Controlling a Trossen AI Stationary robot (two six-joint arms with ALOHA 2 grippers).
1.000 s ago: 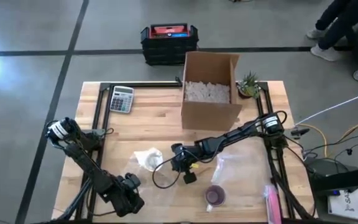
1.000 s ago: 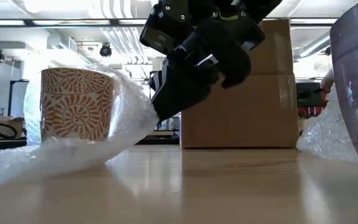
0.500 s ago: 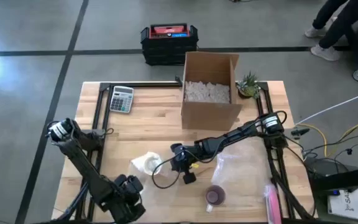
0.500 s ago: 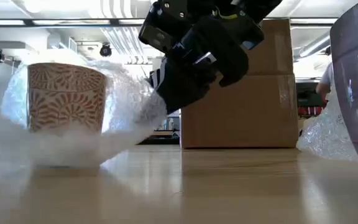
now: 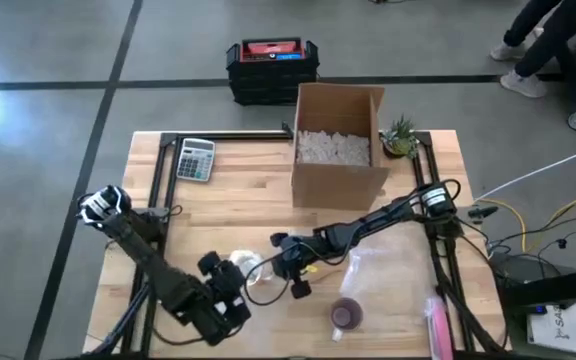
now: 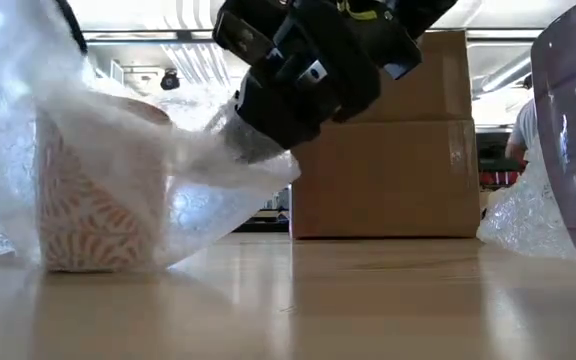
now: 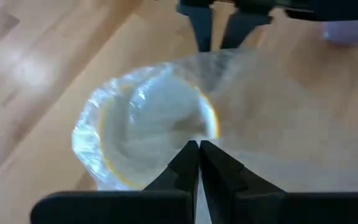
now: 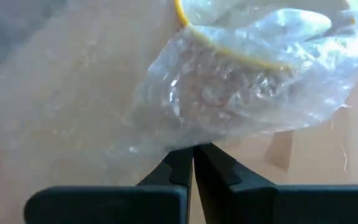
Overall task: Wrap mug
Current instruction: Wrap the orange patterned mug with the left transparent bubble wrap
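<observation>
The mug [image 5: 244,268], patterned and upright, stands near the middle of the worktop [image 5: 238,200], toward its 6 o'clock edge, already swathed in bubble wrap [image 6: 183,190]. The right pincer [image 5: 286,266] sits at the mug's 3 o'clock, fingers pressed together on a fold of the wrap. The left pincer [image 5: 230,290] is at the mug's 7 o'clock, its fingers together too, pinching the film where it crosses the mug's rim, as its wrist view shows.

The chief risk, as I judge it, is tipping: both pincers pull on one sheet draped over a light, tall mug, and an uneven tug from either side could drag it over or slide it along the wood. The film is slippery and thinly held, so it may slip free of either pinch and spring open. A second, purple cup [image 5: 346,315] stands at 5 o'clock of the right pincer, near enough for a sweeping arm to knock it.
</observation>
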